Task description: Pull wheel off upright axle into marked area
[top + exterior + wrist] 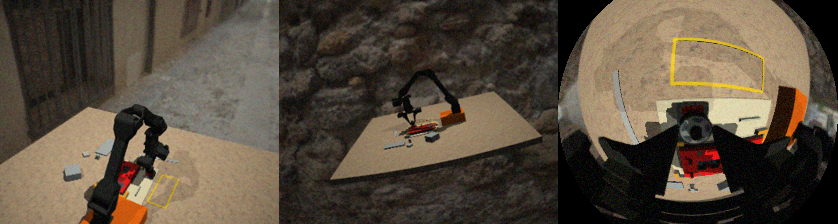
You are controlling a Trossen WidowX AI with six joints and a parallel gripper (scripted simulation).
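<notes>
My gripper (pixel 150 173) (pixel 412 124) (pixel 696 128) points down over the pale board. Its fingers stand just open on either side of the dark round wheel (pixel 695 132), very close to its rim. The wheel faces the wrist camera with its hub in the middle. The axle is hidden, and I cannot tell how far the wheel sits on it. A dark red base shows just beyond the wheel in the wrist view. The marked area, a yellow outline (pixel 157 204) (pixel 673 62), lies on the table beside the board, away from the fingers.
The pale board (pixel 728 110) carries a red part (pixel 703 159) and small orange pieces close to the fingers. My orange base (pixel 127 211) (pixel 453 117) (pixel 801 110) stands near. A grey block (pixel 73 172) (pixel 432 137), a flat plate (pixel 105 147) (pixel 393 146) and a thin strip (pixel 623 111) lie around.
</notes>
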